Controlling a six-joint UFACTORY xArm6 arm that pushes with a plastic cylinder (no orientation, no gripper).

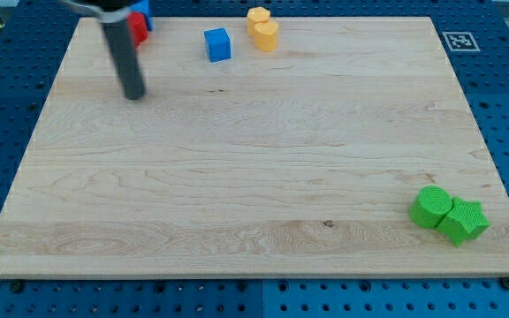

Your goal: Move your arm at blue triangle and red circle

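Observation:
My tip [134, 94] rests on the wooden board [237, 177] near its top left corner. The rod rises up and to the left from it. Behind the rod's upper part a red block [137, 26] shows, partly hidden, its shape unclear. A blue block [143, 11] sits just above and right of it, also mostly hidden at the view's top edge. My tip is below both blocks, apart from them by a short gap.
A blue cube [218, 44] sits at the top, right of my tip. Two yellow blocks [262, 30] touch each other further right. Two green blocks [448, 213] sit together at the bottom right. A marker tag [457, 41] is off the board's top right corner.

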